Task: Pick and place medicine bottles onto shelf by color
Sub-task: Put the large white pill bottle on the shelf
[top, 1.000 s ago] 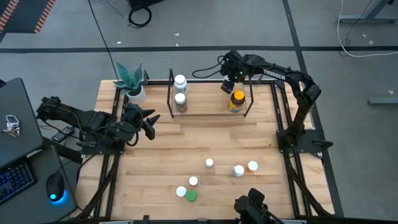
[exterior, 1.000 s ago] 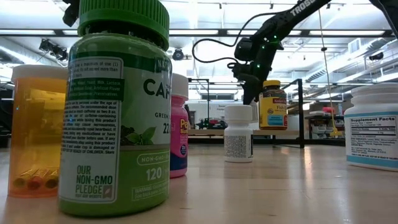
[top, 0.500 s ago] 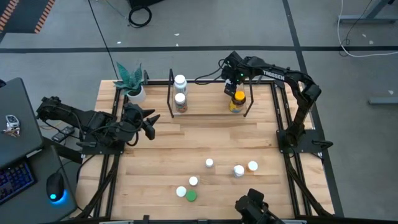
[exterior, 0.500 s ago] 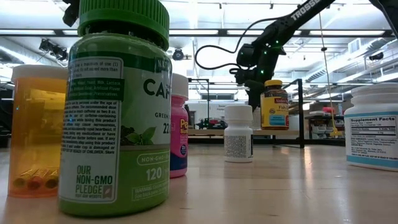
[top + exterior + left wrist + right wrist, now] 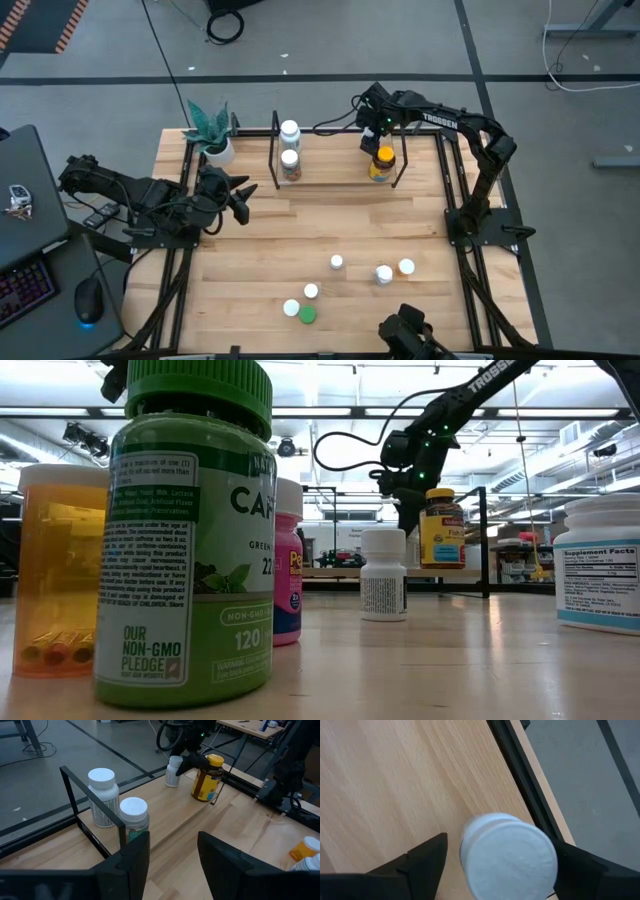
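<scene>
The shelf [image 5: 335, 178] stands at the table's far side, with two white-capped bottles [image 5: 290, 131] [image 5: 290, 160] at its left end and the amber, yellow-capped bottle [image 5: 380, 161] at its right end. My right gripper [image 5: 371, 138] [image 5: 500, 845] is open over the shelf's far right. Its fingers point down on either side of a small white bottle [image 5: 507, 857] [image 5: 173, 770], which stands on the wooden base beside the amber bottle [image 5: 206, 779]. My left gripper [image 5: 243, 198] [image 5: 172, 865] is open and empty at the table's left. My right gripper straddles the small white bottle from above. Bare wood shows between one finger [image 5: 427, 860] and the bottle's cap. The other finger [image 5: 575, 867] lies close beside the cap's edge [image 5: 547, 852]. I cannot tell whether it touches.
Several loose bottles stand near the table's front: white-capped ones [image 5: 337, 262] [image 5: 384, 273] [image 5: 406, 267] and a green-capped one [image 5: 307, 314] [image 5: 190, 530]. A potted plant [image 5: 210, 132] stands at the far left corner. Bare wood lies between the shelf and the loose bottles.
My right gripper has come down a little, and has since kept still.
</scene>
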